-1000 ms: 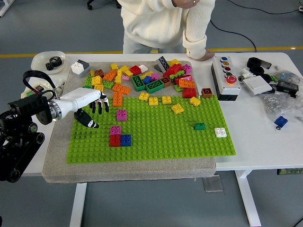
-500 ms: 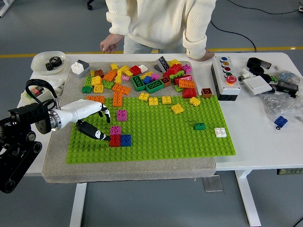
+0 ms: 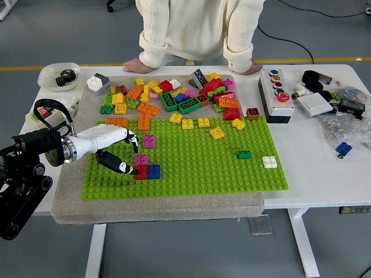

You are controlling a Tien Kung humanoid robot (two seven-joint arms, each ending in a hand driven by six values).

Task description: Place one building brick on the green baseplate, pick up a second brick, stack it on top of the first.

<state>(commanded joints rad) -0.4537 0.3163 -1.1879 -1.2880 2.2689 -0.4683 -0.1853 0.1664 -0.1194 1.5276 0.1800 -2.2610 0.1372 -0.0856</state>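
The left hand (image 3: 119, 152) reaches over the green baseplate (image 3: 197, 168), thumb touching the red brick (image 3: 141, 172) beside the blue brick (image 3: 153, 170). Fingers spread, gripping nothing. A pink brick (image 3: 141, 159) sits just behind the red

A robotics lab is indicated: a white table (image 3: 307, 174) on grey floor with yellow tape (image 3: 324, 59), a button control box (image 3: 277, 95), cables, gears in a bowl (image 3: 58, 75).

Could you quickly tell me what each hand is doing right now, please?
Left hand: open, holding nothing, thumb reaching to the red brick on the green baseplate.
Right hand: not in view.
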